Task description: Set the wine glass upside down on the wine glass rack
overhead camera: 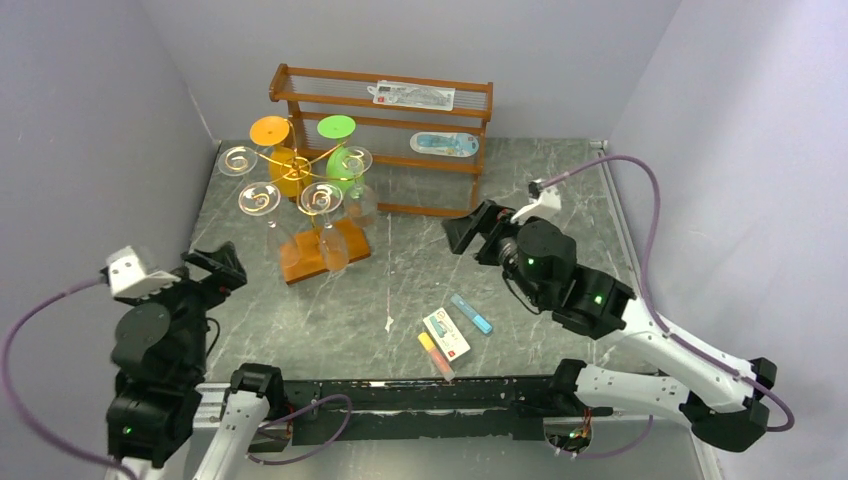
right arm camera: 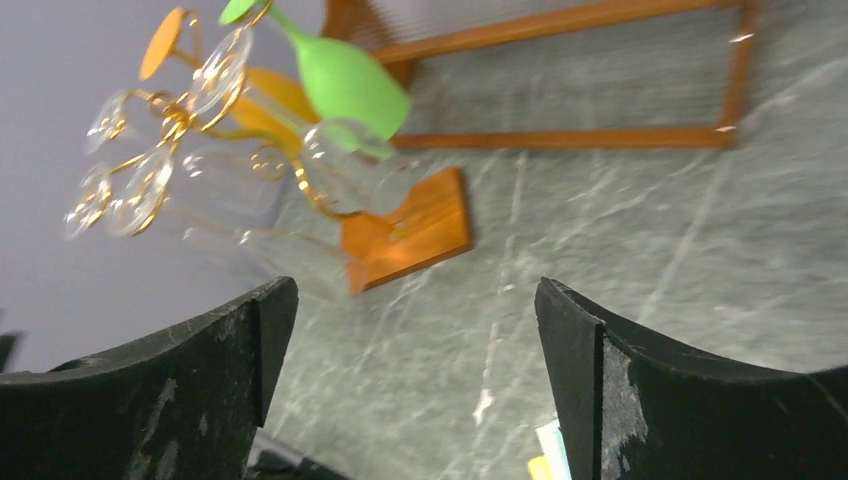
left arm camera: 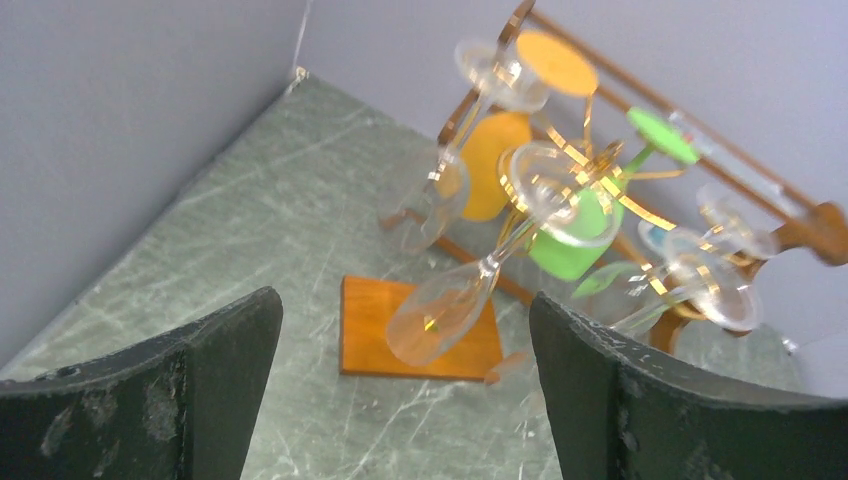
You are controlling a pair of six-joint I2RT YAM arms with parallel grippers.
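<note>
The wine glass rack (overhead camera: 303, 260), gold wire on a brown wooden base, stands at the left back of the table. Several glasses hang upside down on its arms: clear wine glasses (overhead camera: 331, 245), an orange one (overhead camera: 284, 168) and a green one (overhead camera: 342, 163). My left gripper (overhead camera: 218, 265) is open and empty, left of the rack's base; its view shows the base (left arm camera: 372, 335) and a clear glass (left arm camera: 440, 315) ahead. My right gripper (overhead camera: 478, 228) is open and empty, right of the rack; its view shows the base (right arm camera: 410, 228) and green glass (right arm camera: 345, 80).
A two-tier brown wooden shelf (overhead camera: 385, 135) with packaged items stands behind the rack against the back wall. A small card box (overhead camera: 446, 333), a blue bar (overhead camera: 471, 313) and a yellow-orange bar (overhead camera: 434, 352) lie near the front edge. Walls close in left, right and back.
</note>
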